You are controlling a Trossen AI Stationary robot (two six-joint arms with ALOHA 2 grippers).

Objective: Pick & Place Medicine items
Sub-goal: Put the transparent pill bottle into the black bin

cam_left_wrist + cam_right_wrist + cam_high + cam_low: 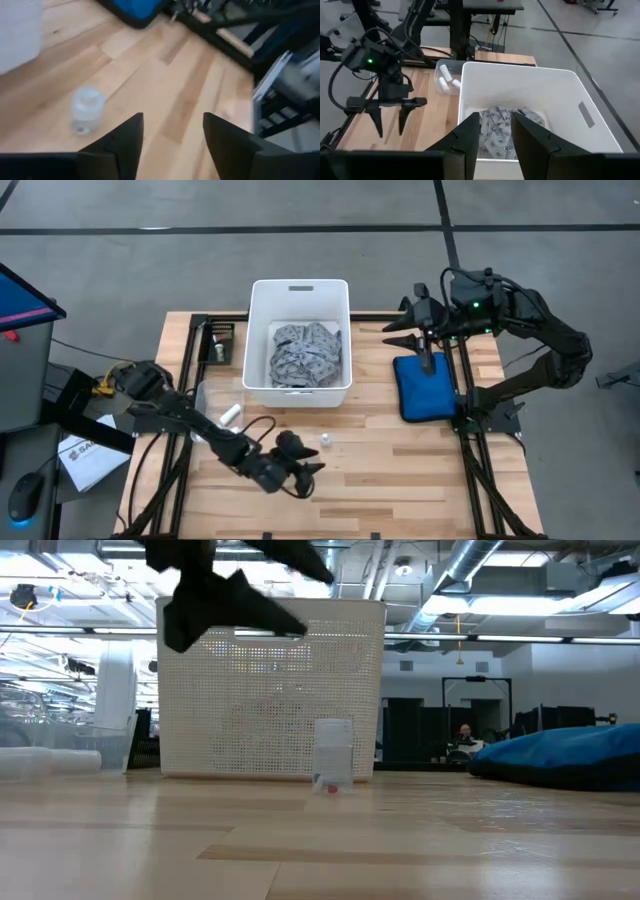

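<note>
A small clear vial (pixel 326 441) stands upright on the wooden table in front of the white bin (pixel 262 385); it also shows in the low view (pixel 332 753) and the left wrist view (pixel 87 106). My left gripper (pixel 312 476) hovers open just near of the vial, above the table, touching nothing. White tubes (pixel 445 76) lie in a clear tray left of the bin, one of them in the high view (pixel 230 414). My right gripper (pixel 395 326) is open and empty, raised by the bin's right wall, over the far end of the blue pouch (pixel 425 388).
The bin holds a grey patterned cloth (pixel 305 352). The blue padded pouch lies on the table's right side. Black frame rails (pixel 465 395) run along the table's left and right edges. Bare wood lies to the right of the vial, near the front.
</note>
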